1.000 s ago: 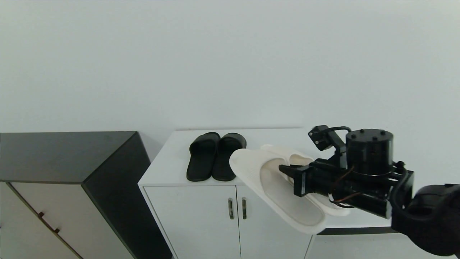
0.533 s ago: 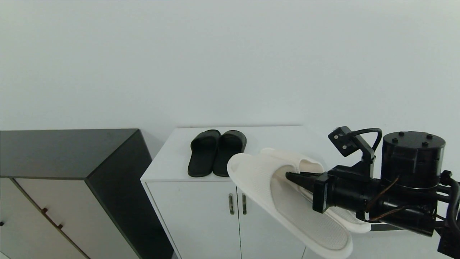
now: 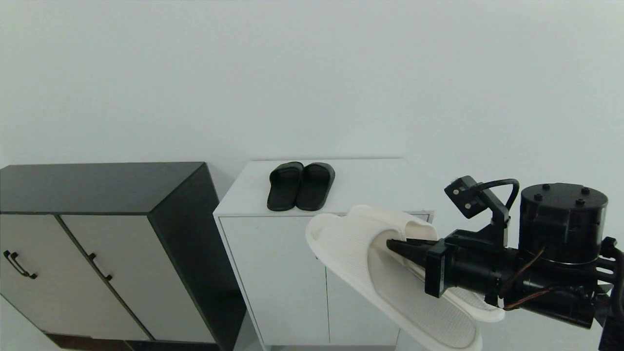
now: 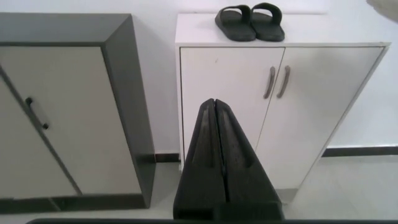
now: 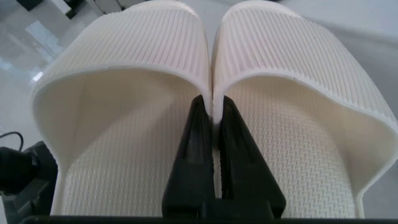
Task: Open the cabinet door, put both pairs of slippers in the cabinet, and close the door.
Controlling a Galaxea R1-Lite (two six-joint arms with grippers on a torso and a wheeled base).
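A pair of white slippers (image 3: 370, 248) hangs in the air in front of the white cabinet (image 3: 273, 273), pinched together by my right gripper (image 3: 397, 245), which is shut on the inner edges of both straps (image 5: 210, 99). A pair of black slippers (image 3: 301, 185) lies side by side on top of the white cabinet (image 4: 249, 93). The cabinet's two doors are closed, with two vertical handles (image 4: 277, 82) at the middle. My left gripper (image 4: 215, 107) is shut on nothing, in front of the cabinet and pointing at its left door.
A black-sided cabinet (image 3: 107, 248) with pale doors and dark handles stands to the left of the white one. A plain white wall is behind both. Bare floor (image 4: 348, 186) lies in front of the cabinets.
The whole head view has pulled back and shifted, so both cabinets look farther away. My right gripper still holds the white slippers, at about the same height, in front of the doors.
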